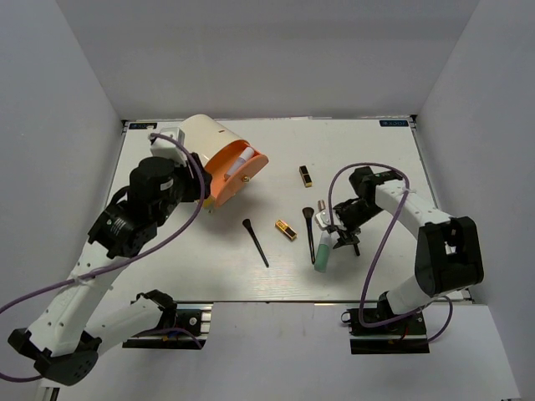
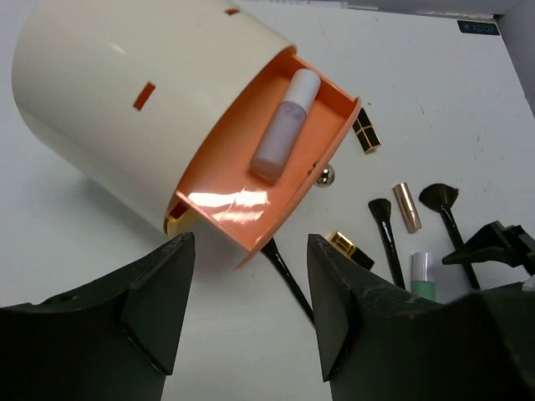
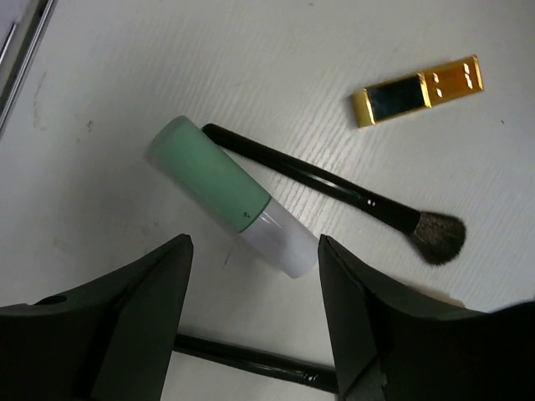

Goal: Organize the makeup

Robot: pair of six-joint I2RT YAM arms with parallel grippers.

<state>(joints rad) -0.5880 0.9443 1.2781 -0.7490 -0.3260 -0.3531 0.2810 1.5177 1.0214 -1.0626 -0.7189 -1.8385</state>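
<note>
One lavender tube sits in orange drawer, far left; lipsticks, brushes, rose-gold tube, mint tube loose on desk, unsorted. Right gripper open over mint tube; left gripper open near drawer.

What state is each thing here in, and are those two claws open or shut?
Cream cylinder: its orange tray is open.
Lavender tube: lying in the orange tray.
Mint green tube: capped, lying flat under the right gripper.
Lipsticks: closed, lying flat.
Brushes: lying flat.
Left gripper: open, empty.
Right gripper: open, empty.
</note>
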